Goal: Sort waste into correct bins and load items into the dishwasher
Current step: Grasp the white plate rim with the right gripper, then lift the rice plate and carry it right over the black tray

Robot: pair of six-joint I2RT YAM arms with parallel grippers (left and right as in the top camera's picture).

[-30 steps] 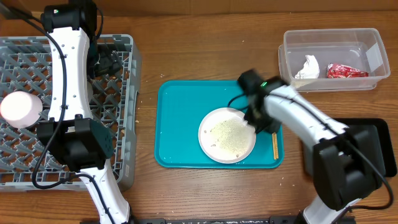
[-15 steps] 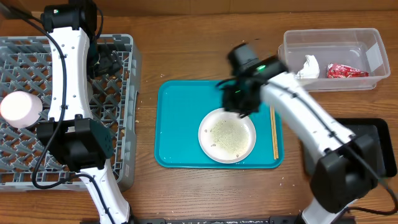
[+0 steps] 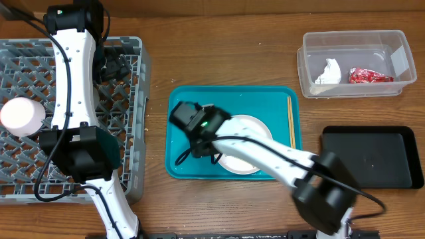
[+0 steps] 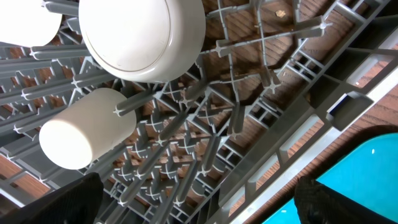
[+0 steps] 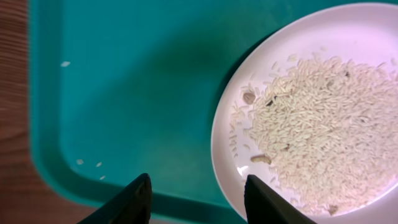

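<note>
Plate: white round plate point(image 5: 367, 28) lies on the teal tray point(image 5: 124, 74) with white rice crumbs point(image 5: 317, 124) heaped on it; a few grains lie on the tray.
Right claw: right gripper point(image 5: 196, 180) has its fingers spread with nothing between them, above the tray at the plate's left rim.
Left claw: left gripper point(image 4: 196, 186) is wide open and holds nothing, above the grey dish rack point(image 4: 267, 118).
Dish rack: holds a white cup point(image 4: 87, 127) upside down and a white bowl point(image 4: 143, 37); another white piece is cut off at the corner.
Clear tub: clear tub point(image 3: 398, 46) holds the crumpled napkin point(image 3: 327, 71) and the red wrapper point(image 3: 369, 76).
Chopsticks: chopsticks point(image 3: 290, 123) lie along the teal tray's right edge.
Black tray: black tray point(image 3: 372, 156) sits right of the teal tray.
Hidden: overhead, the right arm covers much of the plate.
</note>
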